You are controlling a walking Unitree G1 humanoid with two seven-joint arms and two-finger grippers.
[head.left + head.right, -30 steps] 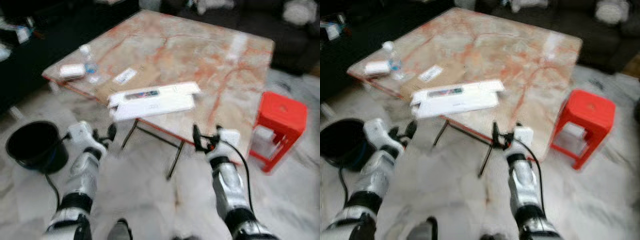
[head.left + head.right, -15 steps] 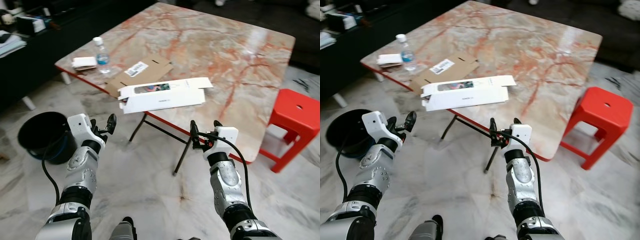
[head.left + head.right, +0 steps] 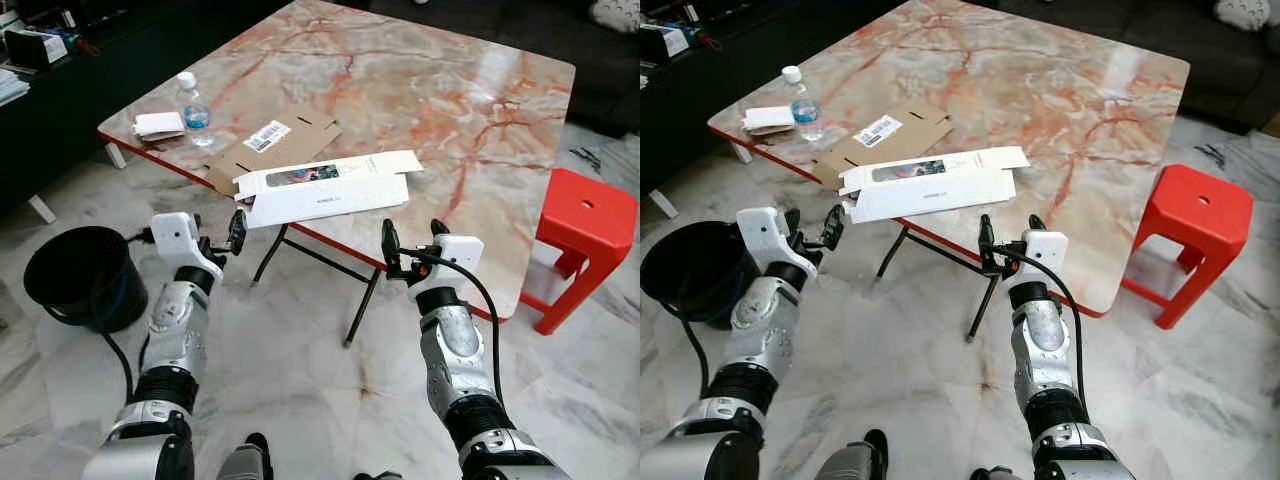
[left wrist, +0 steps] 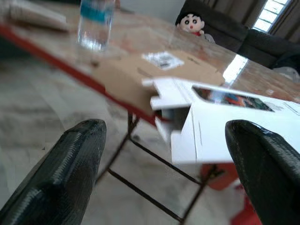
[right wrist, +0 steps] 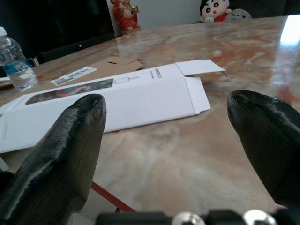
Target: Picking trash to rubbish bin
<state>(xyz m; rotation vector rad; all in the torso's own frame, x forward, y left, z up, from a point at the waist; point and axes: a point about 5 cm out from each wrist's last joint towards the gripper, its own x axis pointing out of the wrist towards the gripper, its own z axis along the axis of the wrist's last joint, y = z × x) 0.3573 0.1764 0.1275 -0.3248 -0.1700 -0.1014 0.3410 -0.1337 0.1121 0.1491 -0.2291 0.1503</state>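
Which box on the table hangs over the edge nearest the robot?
The white box; it lies atop the brown cardboard, its end jutting past the table's red rim.

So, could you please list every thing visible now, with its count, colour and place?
table: 1, pink-orange marble top, ahead of the robot
white box: 1, open-ended, at the table's near edge, partly overhanging
cardboard: 1, brown, flat, behind the white box
bottle: 1, clear with blue label, upright near the table's left corner
paper wad: 1, white, beside the bottle
bin: 1, black, on the floor at left
stool: 1, red, on the floor at right
sofa: 1, dark, behind the table
left claw: open, level with the table edge
right claw: open, level with the table edge
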